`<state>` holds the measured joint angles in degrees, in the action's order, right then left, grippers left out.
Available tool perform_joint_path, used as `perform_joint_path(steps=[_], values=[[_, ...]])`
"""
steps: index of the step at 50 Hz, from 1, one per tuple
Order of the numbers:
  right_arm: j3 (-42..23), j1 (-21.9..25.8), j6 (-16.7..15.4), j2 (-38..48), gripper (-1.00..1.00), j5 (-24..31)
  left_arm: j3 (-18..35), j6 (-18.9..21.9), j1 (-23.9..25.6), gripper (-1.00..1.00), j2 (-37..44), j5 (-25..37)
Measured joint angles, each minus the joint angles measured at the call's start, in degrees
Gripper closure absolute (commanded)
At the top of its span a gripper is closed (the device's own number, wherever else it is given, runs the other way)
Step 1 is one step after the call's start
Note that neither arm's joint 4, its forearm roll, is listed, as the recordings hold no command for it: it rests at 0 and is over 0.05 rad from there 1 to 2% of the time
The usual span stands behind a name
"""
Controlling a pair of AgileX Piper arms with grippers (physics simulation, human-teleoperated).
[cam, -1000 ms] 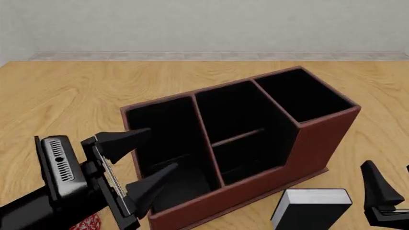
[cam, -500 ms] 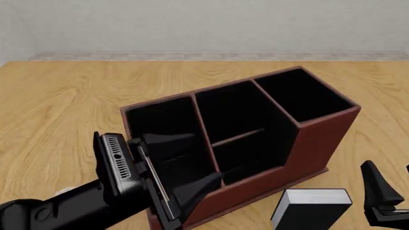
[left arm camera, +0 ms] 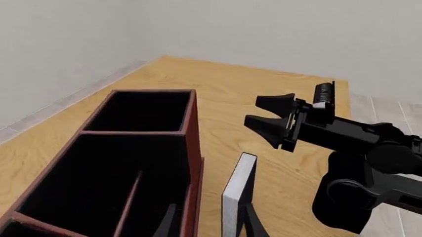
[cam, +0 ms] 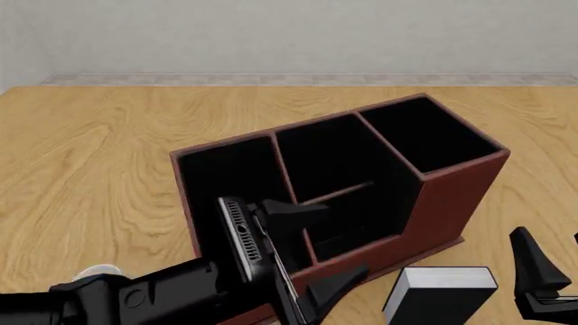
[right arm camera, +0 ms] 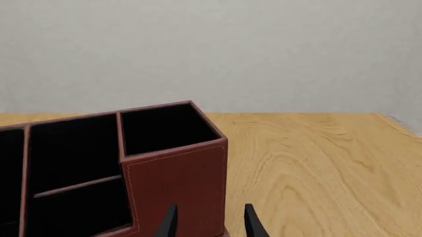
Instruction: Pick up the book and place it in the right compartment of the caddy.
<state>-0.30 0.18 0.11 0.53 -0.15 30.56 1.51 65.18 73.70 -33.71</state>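
The black book (cam: 440,295) stands on edge on the table in front of the caddy (cam: 456,203), its white pages (left arm camera: 237,195) facing up. The right compartment (cam: 429,135) (left arm camera: 142,111) (right arm camera: 165,126) shows only black lining. My left gripper (cam: 321,244) hangs open at the caddy's front wall, just left of the book. In the left wrist view its fingertips (left arm camera: 254,224) straddle the book's near end without touching. My right gripper (cam: 556,261) (left arm camera: 264,114) is open, low at the right of the book, and its fingertips (right arm camera: 170,222) point at the caddy's tall front wall.
The caddy's middle section has a crossbar (cam: 336,194), and the left section (cam: 230,183) has a low front. A small white piece of a mug (cam: 95,273) shows behind my left arm. The bare wooden table (cam: 108,149) stretches left of and behind the caddy.
My left arm has swung right along the caddy's front, from its left corner to just beside the book. The right gripper and the book have not moved.
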Motion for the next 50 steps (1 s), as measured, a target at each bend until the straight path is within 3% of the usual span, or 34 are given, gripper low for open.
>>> perform_joint_path(steps=[50], values=[[-0.01,0.00,0.00,0.00,-1.00,0.01,10.79,-3.09,4.09,-1.00,21.92,-4.23]])
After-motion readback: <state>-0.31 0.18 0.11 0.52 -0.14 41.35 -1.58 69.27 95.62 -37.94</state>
